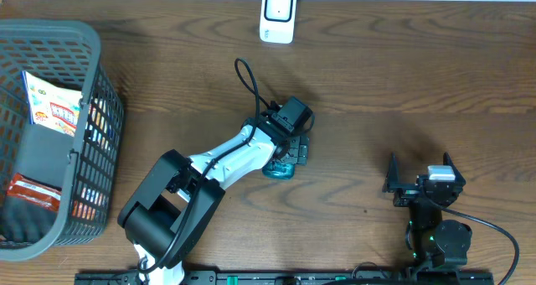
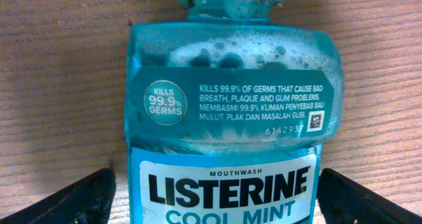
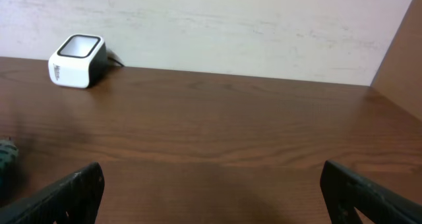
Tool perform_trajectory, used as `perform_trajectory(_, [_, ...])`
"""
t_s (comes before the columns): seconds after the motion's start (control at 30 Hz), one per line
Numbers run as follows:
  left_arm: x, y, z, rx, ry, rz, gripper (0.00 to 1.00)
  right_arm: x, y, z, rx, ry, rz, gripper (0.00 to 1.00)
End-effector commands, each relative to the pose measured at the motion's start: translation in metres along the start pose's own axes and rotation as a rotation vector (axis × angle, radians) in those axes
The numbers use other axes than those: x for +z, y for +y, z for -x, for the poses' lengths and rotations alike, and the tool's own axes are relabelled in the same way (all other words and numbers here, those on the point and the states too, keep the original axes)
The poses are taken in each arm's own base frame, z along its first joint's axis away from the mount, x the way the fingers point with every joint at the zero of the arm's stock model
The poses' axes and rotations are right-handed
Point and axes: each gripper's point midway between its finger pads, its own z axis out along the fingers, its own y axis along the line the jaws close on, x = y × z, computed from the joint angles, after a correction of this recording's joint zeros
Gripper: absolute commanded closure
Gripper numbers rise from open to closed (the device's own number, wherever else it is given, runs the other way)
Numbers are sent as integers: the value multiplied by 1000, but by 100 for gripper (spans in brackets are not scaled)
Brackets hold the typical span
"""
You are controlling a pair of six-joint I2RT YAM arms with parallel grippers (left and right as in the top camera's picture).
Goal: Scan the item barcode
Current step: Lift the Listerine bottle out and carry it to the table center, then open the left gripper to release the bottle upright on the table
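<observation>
Left gripper (image 2: 214, 194) is spread around the lying bottle (image 2: 231, 66), right gripper (image 3: 211, 191) spread empty; an off-centre squeeze could roll it.

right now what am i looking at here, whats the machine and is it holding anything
Two robot arms work at a brown wooden table. One picture looks down from above; the other two come from cameras on each wrist. The left gripper stands open around a teal Listerine mouthwash bottle lying there, not gripping it. The right gripper is open and empty. A small white barcode scanner sits at the far edge; a dark grey plastic basket of packets stands left.
</observation>
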Motion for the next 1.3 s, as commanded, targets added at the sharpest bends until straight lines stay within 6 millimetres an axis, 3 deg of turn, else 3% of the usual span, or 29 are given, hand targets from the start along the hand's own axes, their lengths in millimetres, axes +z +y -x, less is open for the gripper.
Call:
perform_trajectory(0.0, [10, 13, -21, 2, 67, 31, 2, 0, 1, 0, -12, -1, 4, 1])
perform_trajectory(0.13, [-12, 20, -10, 8, 5, 69, 2, 0, 1, 0, -12, -1, 4, 1])
perform_trajectory(0.27, [-53, 32, 5, 15, -94, 119, 2, 0, 1, 0, -12, -1, 4, 1])
perform_trajectory(0.3, [-75, 32, 14, 44, -151, 113, 2, 0, 1, 0, -13, -1, 4, 1])
perform_trajectory(0.5, [-156, 38, 41, 46, -393, 97, 2, 0, 1, 0, -12, -1, 4, 1])
perform_trajectory(0.57, [-196, 47, 49, 15, -511, 101, 2, 0, 1, 0, -12, -1, 4, 1])
perform_trajectory(0.73, [-275, 78, 55, -84, -746, 125, 2, 0, 1, 0, -12, -1, 4, 1])
perform_trajectory(0.83, [-328, 104, 55, -147, -893, 127, 3, 0, 1, 0, -13, -1, 4, 1])
perform_trajectory(0.97, [-383, 139, 55, -231, -1037, 148, 2, 0, 1, 0, -12, -1, 4, 1])
perform_trajectory(1.1, [-428, 174, 56, -328, -1136, 210, 2, 0, 1, 0, -13, -1, 4, 1])
perform_trajectory(1.27, [-466, 207, 52, -428, -1216, 288, 2, 0, 1, 0, -12, -1, 4, 1])
